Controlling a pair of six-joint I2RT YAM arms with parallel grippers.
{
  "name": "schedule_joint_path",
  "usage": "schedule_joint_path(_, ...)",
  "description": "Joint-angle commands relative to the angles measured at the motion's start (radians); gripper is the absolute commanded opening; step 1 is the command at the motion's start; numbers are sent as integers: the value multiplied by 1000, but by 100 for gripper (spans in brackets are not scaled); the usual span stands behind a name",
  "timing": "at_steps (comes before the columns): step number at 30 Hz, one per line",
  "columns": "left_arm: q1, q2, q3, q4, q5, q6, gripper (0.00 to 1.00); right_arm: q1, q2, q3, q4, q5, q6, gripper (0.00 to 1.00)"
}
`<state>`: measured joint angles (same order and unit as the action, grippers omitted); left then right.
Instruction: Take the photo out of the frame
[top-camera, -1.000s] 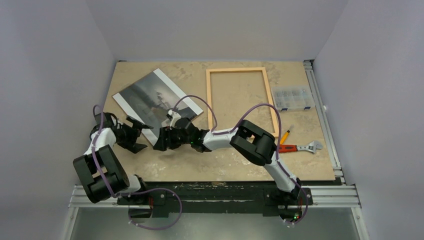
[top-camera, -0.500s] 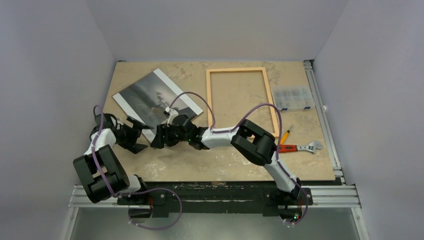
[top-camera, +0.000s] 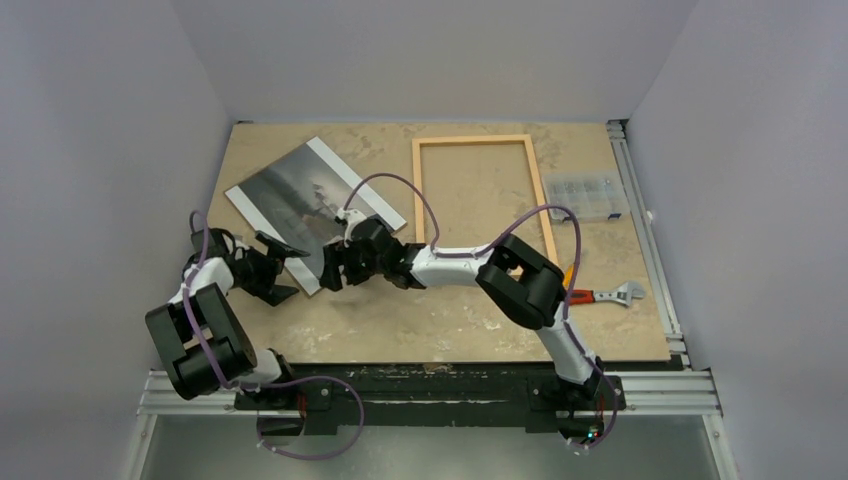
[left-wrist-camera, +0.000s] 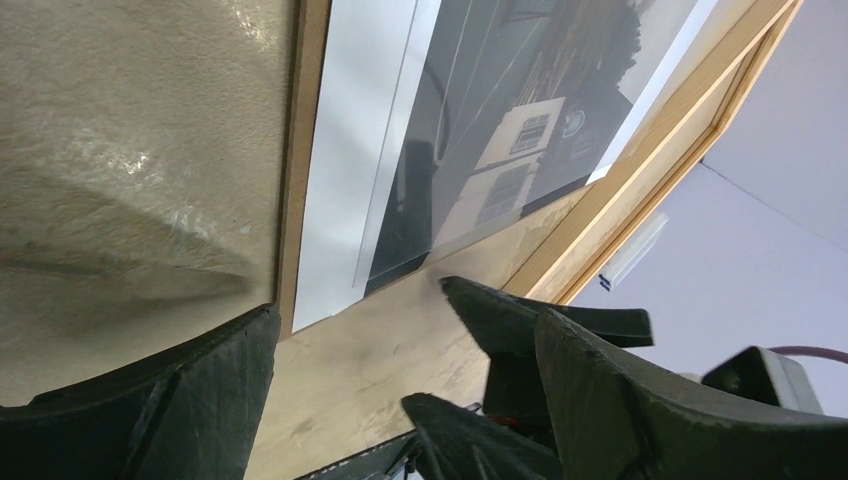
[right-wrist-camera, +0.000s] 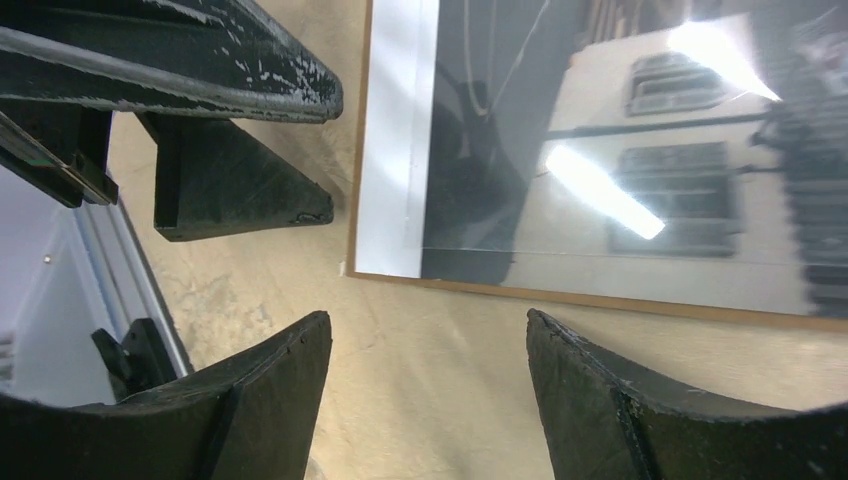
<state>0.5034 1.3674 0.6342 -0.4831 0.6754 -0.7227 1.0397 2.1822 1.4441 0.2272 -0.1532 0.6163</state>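
The photo (top-camera: 300, 190), a dark print with white end bands, lies flat at the back left on a brown backing board whose thin edge shows in the left wrist view (left-wrist-camera: 290, 200) and the right wrist view (right-wrist-camera: 600, 300). The photo also shows in the left wrist view (left-wrist-camera: 480, 100) and the right wrist view (right-wrist-camera: 620, 150). The frame (top-camera: 470, 141), empty light-wood rails, lies apart at the back centre. My left gripper (top-camera: 285, 270) is open and empty beside the photo's near corner. My right gripper (top-camera: 330, 270) is open and empty, facing it just off the same corner.
A clear parts box (top-camera: 585, 195) stands right of the frame. A yellow pencil (top-camera: 570, 272) and a red-handled wrench (top-camera: 600, 295) lie at the right. The two grippers sit close together, the left one's fingers (right-wrist-camera: 230, 190) in the right wrist view.
My right gripper has moved to the right and a little farther back, away from the photo's near corner. The left gripper has barely moved. The photo and the frame have not moved.
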Motion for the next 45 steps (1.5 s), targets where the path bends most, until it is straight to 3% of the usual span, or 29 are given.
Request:
schedule_joint_path(1,6,9,-13,56,16,-12,95,-27,-75,-3,-82,13,-176,71)
schedule_joint_path(10,6,18,-17,60,24,-11,95,-98,-69,58,-71,-52,-190,65)
schedule_joint_path(18,5,-67,-1,41,35,-21,96,-162,-52,75,-70,-63,-149,58)
schedule_joint_path(26,-10,-15,-17,121,116,-48,96,-258,-1,234,-295,2,-284,64)
schedule_joint_path(34,-91,4,27,160,110,-64,94,-362,55,291,-344,-58,-369,74)
schedule_joint_path(45,-140,103,121,131,-15,-105,89,-441,188,426,-378,-213,-345,63)
